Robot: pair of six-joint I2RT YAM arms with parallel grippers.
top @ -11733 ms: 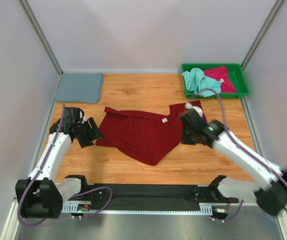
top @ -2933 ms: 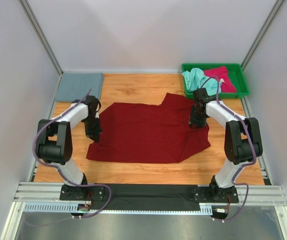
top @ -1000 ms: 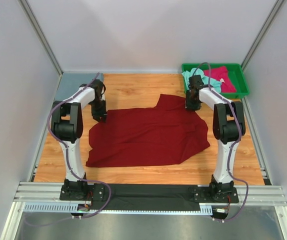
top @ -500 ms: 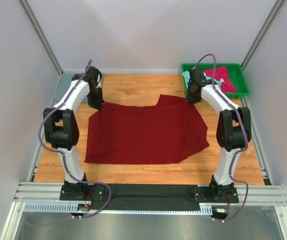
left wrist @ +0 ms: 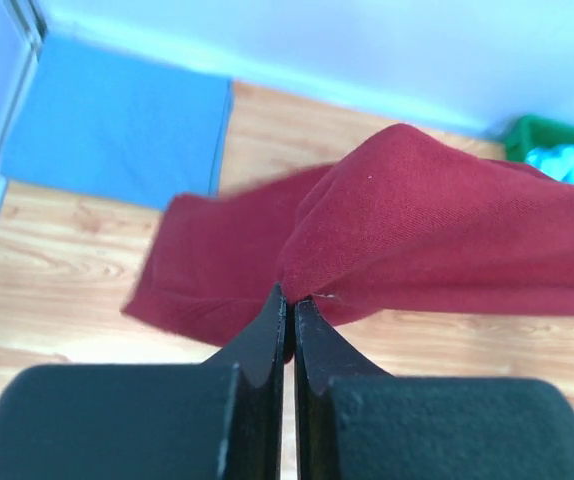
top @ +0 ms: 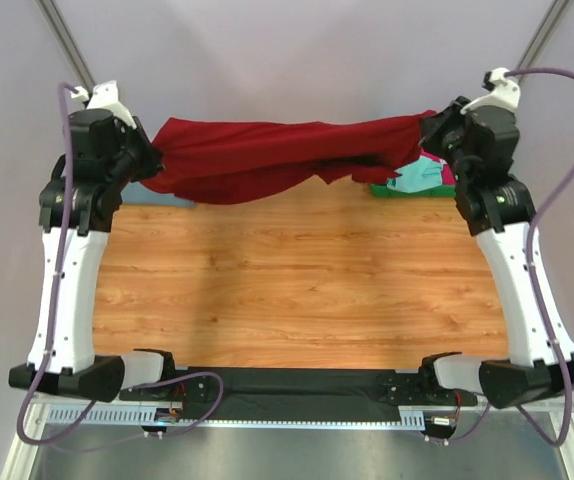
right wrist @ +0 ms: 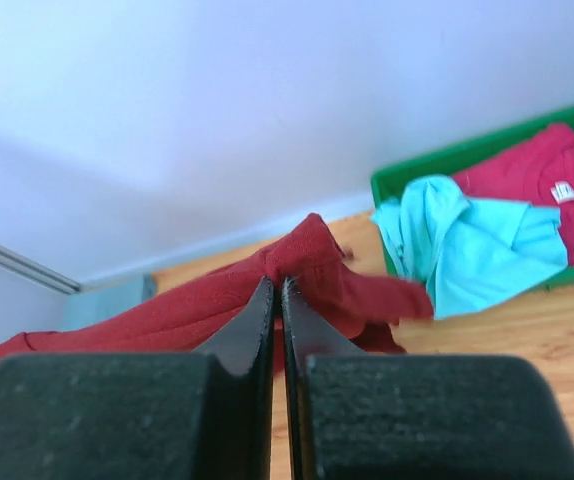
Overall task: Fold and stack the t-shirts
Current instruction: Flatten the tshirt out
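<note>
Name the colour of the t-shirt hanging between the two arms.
Dark red; the t-shirt shows best in the top external view.

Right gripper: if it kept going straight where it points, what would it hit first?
The dark red t-shirt that the right gripper pinches at its tips; beyond that, probably the white back wall, though depth is unclear.
</note>
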